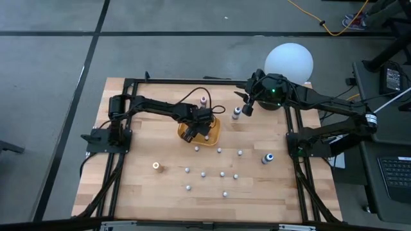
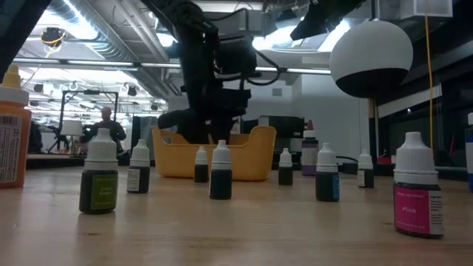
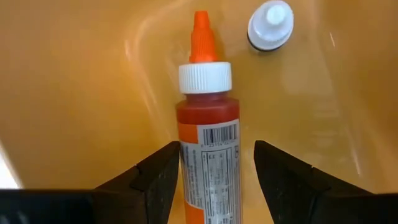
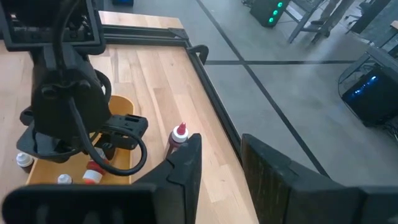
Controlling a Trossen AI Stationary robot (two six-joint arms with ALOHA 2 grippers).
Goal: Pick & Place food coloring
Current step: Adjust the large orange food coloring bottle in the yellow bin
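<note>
Your left gripper (image 3: 211, 171) sits in the orange tray (image 1: 215, 133), fingers wide around a barcode-labelled orange bottle (image 3: 207, 134); the right gripper (image 4: 217, 165) — fingers open, empty — waits raised over the counter's back, just right of the middle; a near bottle (image 2: 416, 185) reads "Pink".

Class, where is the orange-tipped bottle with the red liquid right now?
The orange-tipped bottle lies inside the yellow tray near mid-table, between the left gripper's open jaws, beside a white-capped bottle.

High cam looks straight down, low cam table-level; both share orange tray (image 1: 215, 130).
</note>
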